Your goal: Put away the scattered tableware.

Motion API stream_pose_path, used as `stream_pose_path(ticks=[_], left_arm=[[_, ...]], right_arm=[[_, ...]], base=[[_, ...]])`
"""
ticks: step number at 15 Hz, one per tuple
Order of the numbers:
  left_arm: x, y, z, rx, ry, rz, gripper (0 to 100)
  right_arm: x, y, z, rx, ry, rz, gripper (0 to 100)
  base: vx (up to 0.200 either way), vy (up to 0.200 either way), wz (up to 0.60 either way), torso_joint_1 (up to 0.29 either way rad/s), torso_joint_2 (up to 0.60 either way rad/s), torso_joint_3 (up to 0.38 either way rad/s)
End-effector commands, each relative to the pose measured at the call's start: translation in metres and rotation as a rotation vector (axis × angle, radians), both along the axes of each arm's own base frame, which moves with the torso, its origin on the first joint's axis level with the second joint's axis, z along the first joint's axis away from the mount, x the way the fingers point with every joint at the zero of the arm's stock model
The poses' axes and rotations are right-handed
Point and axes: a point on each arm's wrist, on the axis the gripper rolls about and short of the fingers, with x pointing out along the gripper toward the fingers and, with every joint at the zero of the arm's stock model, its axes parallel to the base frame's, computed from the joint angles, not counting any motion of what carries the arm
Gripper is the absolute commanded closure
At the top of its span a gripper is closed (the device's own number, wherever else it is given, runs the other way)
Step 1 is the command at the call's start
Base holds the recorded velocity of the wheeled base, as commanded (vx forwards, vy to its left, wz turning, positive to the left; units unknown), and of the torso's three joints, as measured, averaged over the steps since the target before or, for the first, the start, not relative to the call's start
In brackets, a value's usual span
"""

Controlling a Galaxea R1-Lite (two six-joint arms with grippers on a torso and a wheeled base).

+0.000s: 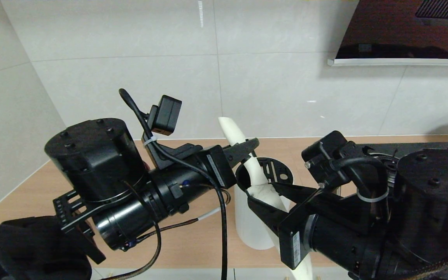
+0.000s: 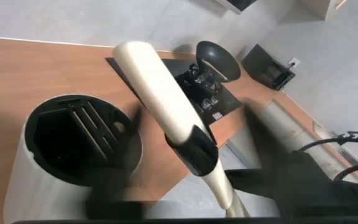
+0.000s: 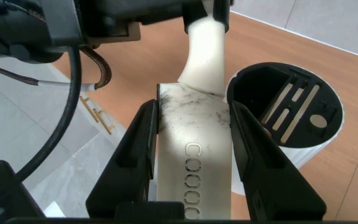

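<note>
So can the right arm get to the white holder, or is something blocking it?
Probably yes. The right gripper is right beside the open top of the holder, nothing blocking it. But it is shut on the knife, which the left gripper also clamps, so it can't grab anything.

A kitchen: a pale tiled wall (image 1: 130, 58) stands behind the left pincer (image 1: 249, 148), a wooden countertop (image 1: 193, 241) lies beneath it, and beyond the right pincer (image 1: 263, 193) sit a black cooktop (image 1: 422, 147) and, higher, a dark extractor hood (image 1: 403, 31).
</note>
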Motion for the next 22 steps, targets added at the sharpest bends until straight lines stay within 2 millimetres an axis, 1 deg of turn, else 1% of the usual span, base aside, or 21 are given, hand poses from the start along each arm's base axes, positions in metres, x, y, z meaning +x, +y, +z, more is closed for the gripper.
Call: stream_pose_path(ticks=[1, 14, 15, 20, 22], left_arm=[[0.0, 0.001, -0.001, 0.003, 0.003, 0.003, 100], [0.002, 0.003, -0.001, 0.004, 0.004, 0.012, 100], [0.002, 0.003, -0.001, 0.004, 0.004, 0.012, 100], [0.004, 0.005, 0.0, 0.002, 0.002, 0.02, 100], [0.006, 0.011, 0.005, -0.006, -0.017, 0.042, 100]], right_arm=[[0.0, 0.0, 0.001, 0.005, -0.004, -0.001, 100], [0.0, 0.0, 0.001, 0.014, -0.01, -0.006, 100], [0.0, 0.001, 0.001, 0.013, -0.009, -0.006, 0], [-0.001, -0.001, 0.001, 0.007, -0.012, -0.005, 0], [-0.003, -0.009, 0.01, 0.032, -0.029, -0.025, 0]], base=[[0.0, 0.0, 0.0, 0.0, 0.0, 0.0], [0.0, 0.0, 0.0, 0.0, 0.0, 0.0], [0.0, 0.0, 0.0, 0.0, 0.0, 0.0], [0.0, 0.0, 0.0, 0.0, 0.0, 0.0], [0.0, 0.0, 0.0, 0.0, 0.0, 0.0]])
